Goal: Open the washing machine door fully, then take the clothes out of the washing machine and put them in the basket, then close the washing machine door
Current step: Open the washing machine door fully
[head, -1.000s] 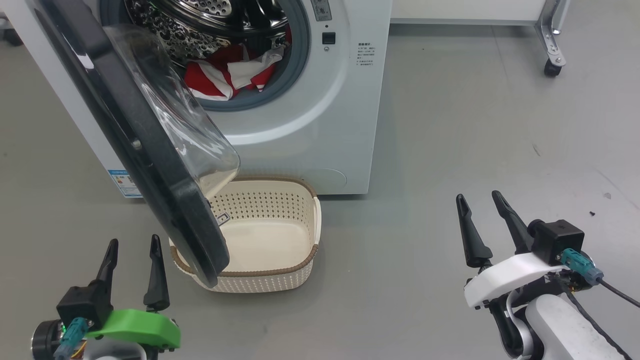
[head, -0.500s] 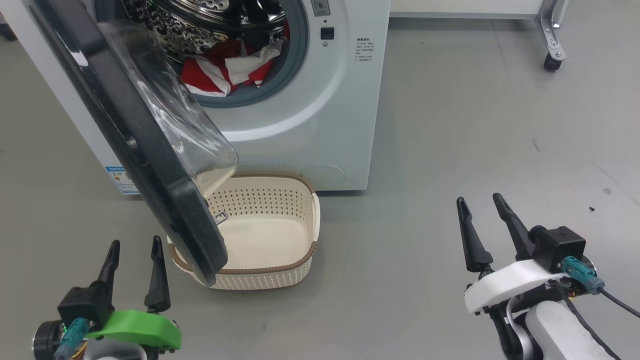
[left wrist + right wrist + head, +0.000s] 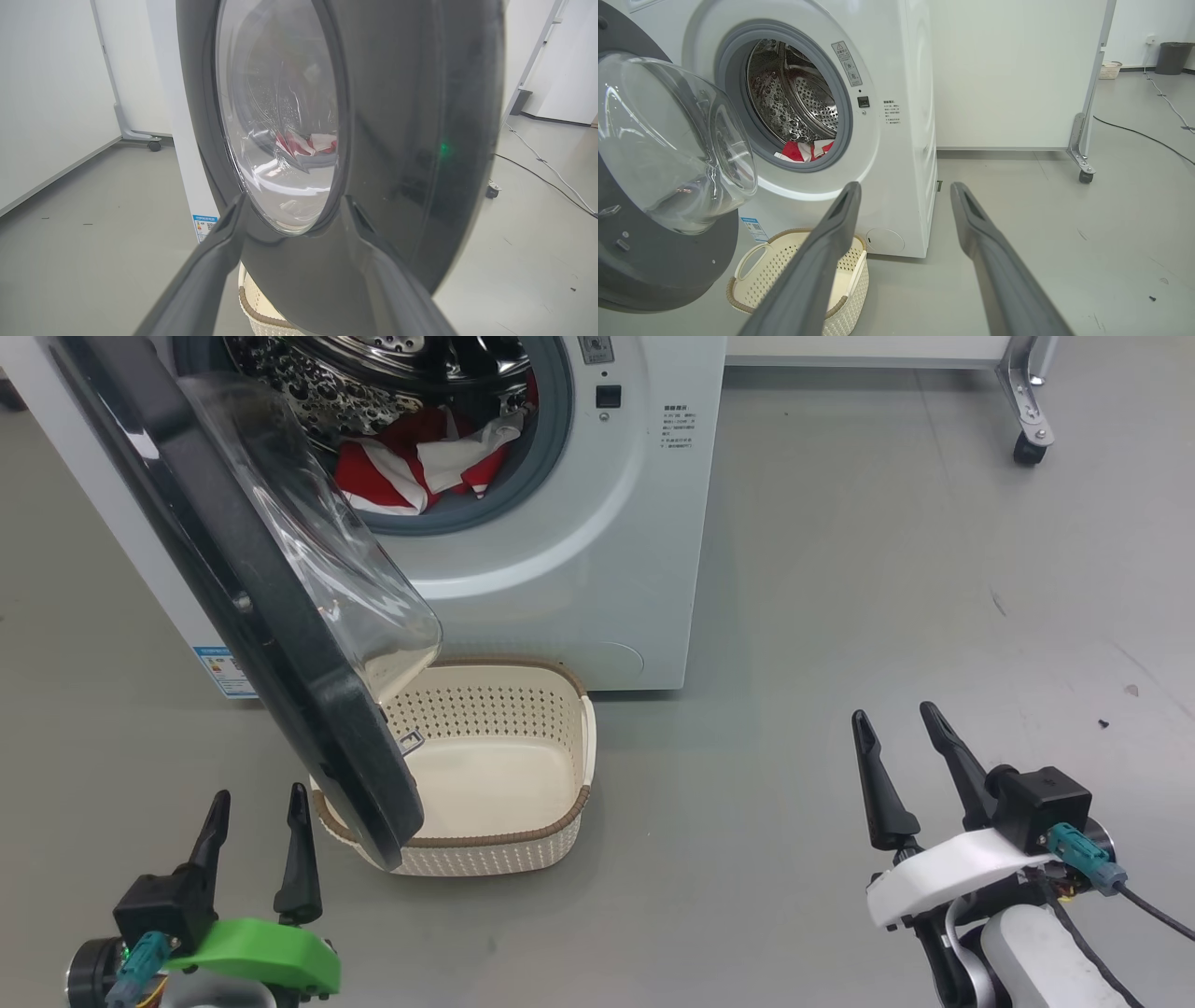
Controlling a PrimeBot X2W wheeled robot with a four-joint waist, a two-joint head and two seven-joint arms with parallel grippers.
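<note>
Only the camera is shifting; the washing machine door (image 3: 280, 649) is staying half open above the basket (image 3: 504, 665), needing more swing. Left gripper (image 3: 260, 793) and right gripper (image 3: 893, 711) are holding fingers open, empty; the clothes (image 3: 401, 476) are lying in the drum (image 3: 308, 392) at 6 o'clock

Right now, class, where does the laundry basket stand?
In the head view the basket stands on the floor left of centre, right in front of the washing machine, its left end hidden by the lower edge of the open washing machine door.
</note>
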